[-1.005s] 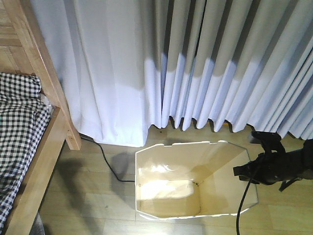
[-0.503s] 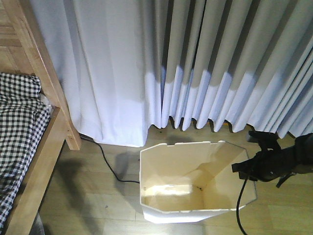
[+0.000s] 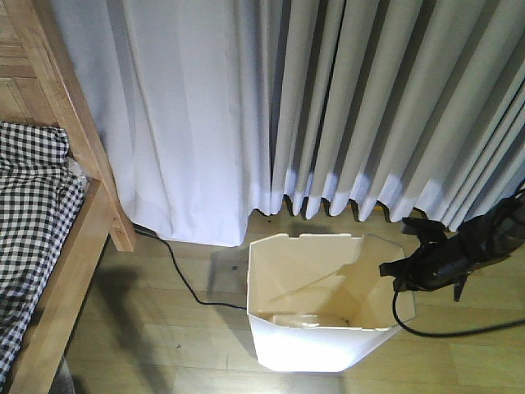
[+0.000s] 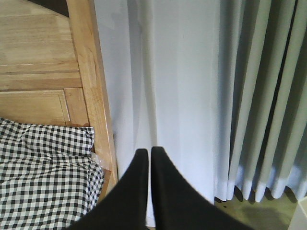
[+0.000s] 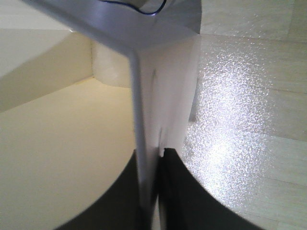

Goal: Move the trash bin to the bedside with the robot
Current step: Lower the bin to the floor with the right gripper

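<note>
The white trash bin [image 3: 312,349] stands on the wooden floor in front of the curtains, its cream inside showing. My right gripper [image 3: 392,271] is at the bin's right rim. In the right wrist view it [image 5: 154,154] is shut on the thin bin wall [image 5: 165,91], one finger inside and one outside. The bed, with its light wooden post [image 3: 78,131] and black-and-white checked bedding [image 3: 33,197], lies at the left, a floor gap away from the bin. My left gripper [image 4: 146,151] is shut and empty, facing the curtain beside the bed post [image 4: 93,96].
Long pale curtains [image 3: 344,107] hang along the far wall behind the bin. A black cable [image 3: 184,279] runs across the floor between bed and bin. Another black cable [image 3: 443,332] trails from my right arm.
The bin has tipped from leaning toward the camera to nearly upright and shifted a little right. My right gripper, still on the rim, has moved down and slightly left.
</note>
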